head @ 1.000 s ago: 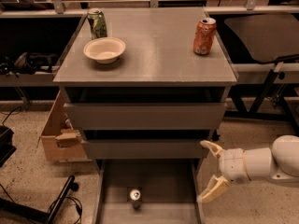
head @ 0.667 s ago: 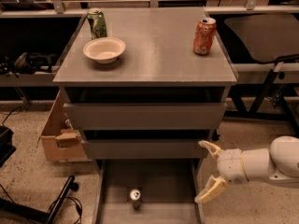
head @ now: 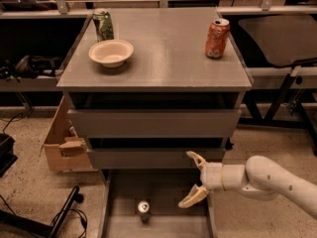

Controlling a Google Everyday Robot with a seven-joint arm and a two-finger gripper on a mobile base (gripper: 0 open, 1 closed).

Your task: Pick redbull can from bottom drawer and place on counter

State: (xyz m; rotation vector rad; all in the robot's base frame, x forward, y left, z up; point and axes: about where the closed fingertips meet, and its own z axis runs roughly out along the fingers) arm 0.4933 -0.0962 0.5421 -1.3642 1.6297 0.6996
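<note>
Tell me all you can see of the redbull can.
The redbull can is slim, with a shiny silver top toward the camera and a dark, shadowed body. It stands upright on the floor of the open bottom drawer, near its middle, clear of the walls. Nothing grips it: the gripper hangs to its right by the drawer's right wall, fingers open, apart from it.

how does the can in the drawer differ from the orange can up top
The redbull can is silver-grey, the orange can orange. The redbull can sits in the bottom drawer, the orange can on the counter. Both stand upright. The open gripper hangs over the drawer, clear of both.
</note>
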